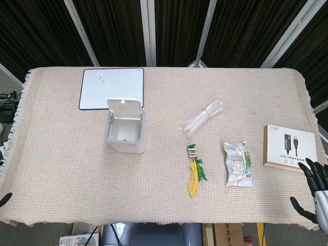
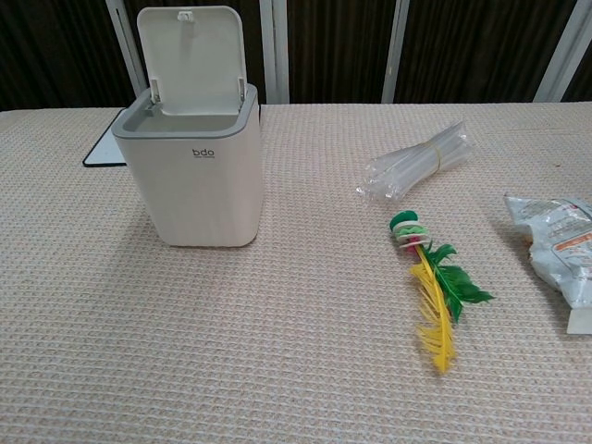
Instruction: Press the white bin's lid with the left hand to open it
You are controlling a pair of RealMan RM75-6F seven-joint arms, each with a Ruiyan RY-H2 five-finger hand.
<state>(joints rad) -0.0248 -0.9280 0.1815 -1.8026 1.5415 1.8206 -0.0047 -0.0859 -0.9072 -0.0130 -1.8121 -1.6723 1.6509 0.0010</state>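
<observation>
The white bin [image 1: 125, 134] stands left of the table's middle with its lid [image 1: 124, 108] tipped up and the inside showing. In the chest view the bin [image 2: 194, 180] is close at the left, its lid [image 2: 191, 57] upright at the back. Of my left hand [image 1: 4, 199] only a dark fingertip shows, at the lower left edge of the head view, far from the bin. My right hand [image 1: 314, 188] hovers off the table's front right corner, its fingers spread and holding nothing. Neither hand appears in the chest view.
A whiteboard [image 1: 111, 87] lies behind the bin. A bundle of clear straws [image 1: 204, 117], a yellow-green feather toy [image 1: 195, 171], a snack packet [image 1: 238, 164] and a cable box [image 1: 289, 148] lie to the right on the woven cloth [image 1: 66, 164].
</observation>
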